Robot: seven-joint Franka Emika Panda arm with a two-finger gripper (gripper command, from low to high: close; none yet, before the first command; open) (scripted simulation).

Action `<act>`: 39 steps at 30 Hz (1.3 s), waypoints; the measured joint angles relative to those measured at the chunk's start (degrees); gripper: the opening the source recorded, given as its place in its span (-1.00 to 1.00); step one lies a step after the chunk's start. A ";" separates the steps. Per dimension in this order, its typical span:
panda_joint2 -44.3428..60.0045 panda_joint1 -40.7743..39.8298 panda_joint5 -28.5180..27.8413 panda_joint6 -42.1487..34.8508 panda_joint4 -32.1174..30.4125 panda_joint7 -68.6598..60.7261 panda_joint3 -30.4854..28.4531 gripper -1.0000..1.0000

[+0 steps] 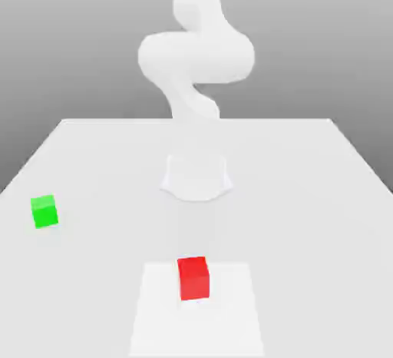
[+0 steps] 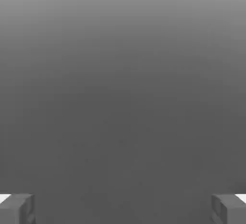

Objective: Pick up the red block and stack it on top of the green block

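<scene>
Gripper [image 2: 123, 208] fingers spread wide, holding nothing; unmarked red block [image 1: 193, 277] sits well apart from green block [image 1: 44, 211].

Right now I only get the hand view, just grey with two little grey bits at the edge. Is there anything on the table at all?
Observer: Yes. In the exterior view a red block sits on the white table, near the front edge.
Operator: Is that the only thing?
Observer: No, a green block sits apart from it, toward the exterior view's left and farther back.
Operator: Are they touching anything?
Observer: Neither is. The red block rests on a paler square patch; the white arm rises behind both blocks, well clear of them.
Operator: And those grey bits I see?
Observer: Those are the gripper fingertips, set wide apart with nothing between them.
</scene>
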 joint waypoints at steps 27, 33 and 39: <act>54.23 1.40 3.00 38.18 -25.17 -11.92 -1.01 -1.00; 54.08 1.50 2.84 38.03 -25.18 -11.79 -1.11 -1.00; 43.11 1.96 -0.60 28.69 -26.74 -9.32 -2.48 -1.00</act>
